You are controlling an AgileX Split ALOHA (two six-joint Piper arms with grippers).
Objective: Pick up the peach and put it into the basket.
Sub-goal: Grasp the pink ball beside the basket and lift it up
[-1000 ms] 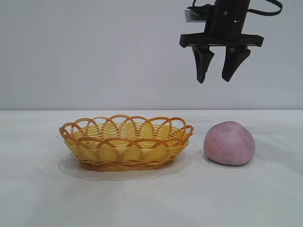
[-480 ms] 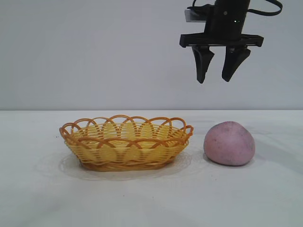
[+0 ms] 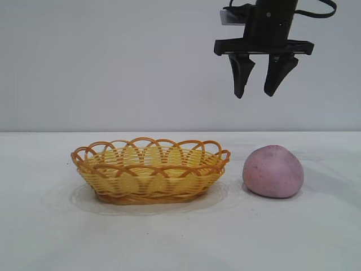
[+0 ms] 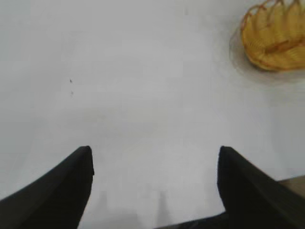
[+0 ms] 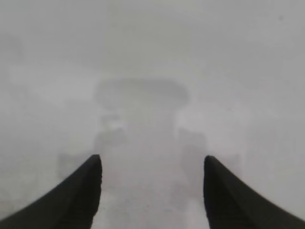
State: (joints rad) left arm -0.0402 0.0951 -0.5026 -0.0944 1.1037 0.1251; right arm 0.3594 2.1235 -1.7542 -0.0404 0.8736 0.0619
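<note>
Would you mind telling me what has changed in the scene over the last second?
Nothing visibly changed. The right gripper hangs open and empty high above the table, the peach sits untouched beside the basket, and nothing was gripped or released. The left gripper is open too, and is only seen in its own wrist view.

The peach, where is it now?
In the exterior view the peach lies on the table, right of the basket, not touching it.

peach (image 3: 273, 171) dusty pink, speckled | basket (image 3: 150, 169) yellow weave, orange rim | table (image 3: 180, 237) white
</note>
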